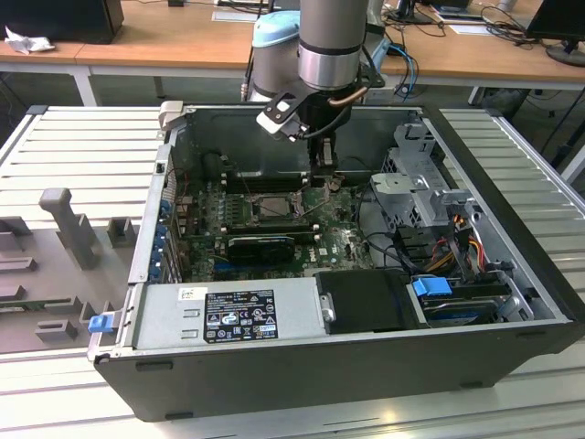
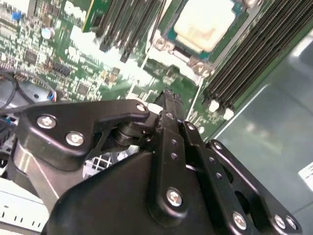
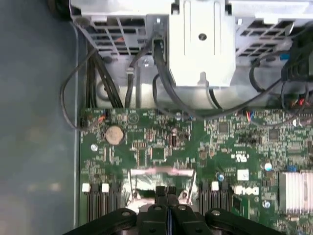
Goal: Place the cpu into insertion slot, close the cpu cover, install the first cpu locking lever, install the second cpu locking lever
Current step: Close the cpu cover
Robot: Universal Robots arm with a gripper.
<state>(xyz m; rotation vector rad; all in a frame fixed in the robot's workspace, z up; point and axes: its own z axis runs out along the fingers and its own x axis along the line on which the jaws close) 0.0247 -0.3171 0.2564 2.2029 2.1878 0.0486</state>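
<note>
exterior view looks down from afar; both wrist views close over motherboard point(image 3: 146, 147).

Looks past the black gripper point(image 2: 168, 100), jaws pressed together, onto the green motherboard point(image 2: 88, 78). Finds the pale cpu point(image 2: 203, 22) seated in the insertion slot point(image 2: 171, 46), between long dark memory slots point(image 2: 249, 58), beside grey case wall point(image 2: 264, 137).
</note>
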